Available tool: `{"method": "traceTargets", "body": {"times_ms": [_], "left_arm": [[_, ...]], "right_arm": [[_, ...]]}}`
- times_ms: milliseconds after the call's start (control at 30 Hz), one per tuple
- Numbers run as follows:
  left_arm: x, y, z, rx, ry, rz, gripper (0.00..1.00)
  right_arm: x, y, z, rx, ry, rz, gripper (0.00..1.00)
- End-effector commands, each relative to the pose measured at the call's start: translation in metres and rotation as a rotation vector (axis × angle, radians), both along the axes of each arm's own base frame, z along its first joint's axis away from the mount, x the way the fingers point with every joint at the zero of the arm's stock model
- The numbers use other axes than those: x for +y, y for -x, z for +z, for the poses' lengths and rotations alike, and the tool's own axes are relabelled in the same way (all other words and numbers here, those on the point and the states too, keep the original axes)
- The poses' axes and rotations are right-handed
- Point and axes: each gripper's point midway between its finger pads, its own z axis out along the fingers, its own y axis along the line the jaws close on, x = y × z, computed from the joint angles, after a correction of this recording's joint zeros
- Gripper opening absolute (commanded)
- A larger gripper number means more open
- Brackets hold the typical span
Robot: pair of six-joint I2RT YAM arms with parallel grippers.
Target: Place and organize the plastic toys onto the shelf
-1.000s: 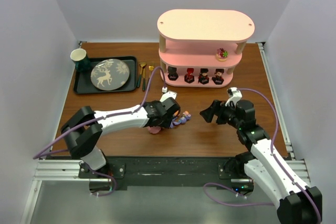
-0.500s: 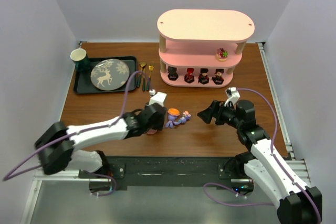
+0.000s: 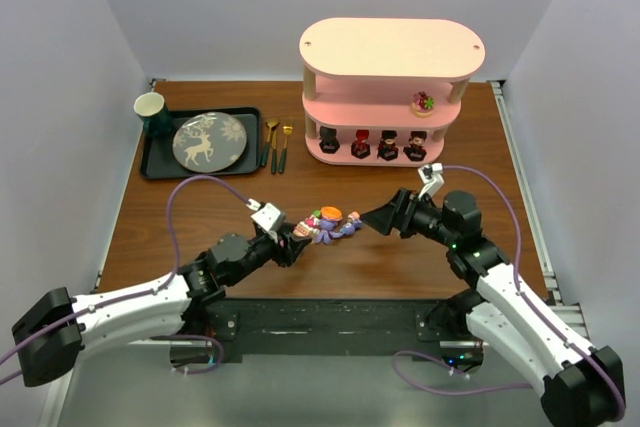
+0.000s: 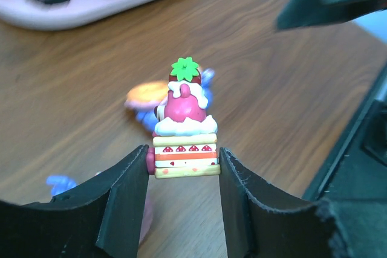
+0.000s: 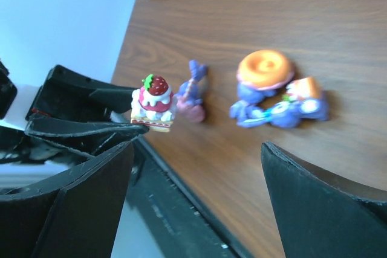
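We log a strawberry-cake toy [image 4: 183,131] pinched upright between the fingers of the left gripper [image 4: 183,160], over the wooden table [image 3: 190,207] near its front edge. Just beyond it the purple-blue bunny toys [image 3: 340,226] lie on the wood, with the right gripper [image 3: 384,219] close by, fingers spread and empty. Well behind, the pink shelf [image 3: 390,47] holds four dark figurines [image 3: 382,146] on its bottom tier and one pink-red toy [image 3: 423,102] on the tier above.

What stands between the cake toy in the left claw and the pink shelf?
The purple toys lie on the table just ahead of the cake toy held in the left claw, toward the shelf; nothing else visible blocks it.
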Motion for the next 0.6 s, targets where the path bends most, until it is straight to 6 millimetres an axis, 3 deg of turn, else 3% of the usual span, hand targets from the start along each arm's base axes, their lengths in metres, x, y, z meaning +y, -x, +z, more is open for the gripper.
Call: {"method": "traceTargets", "body": {"times_ms": [0,300,567], "left_arm": [[-0.022,0.013,0.068,-0.249,0.152,-0.159,0.00],[-0.035,0.025,0.078,-0.304,0.170,-0.264,0.00],[-0.028,0.010,0.066,-0.255,0.139,-0.166,0.00]], "right_arm": [[0.024,0.000,0.035,-0.022,-0.083,0.032,0.89],[0.055,0.010,0.045,-0.034,-0.110,0.092,0.88],[0.052,0.008,0.046,-0.054,-0.084,0.074,0.87]]}}
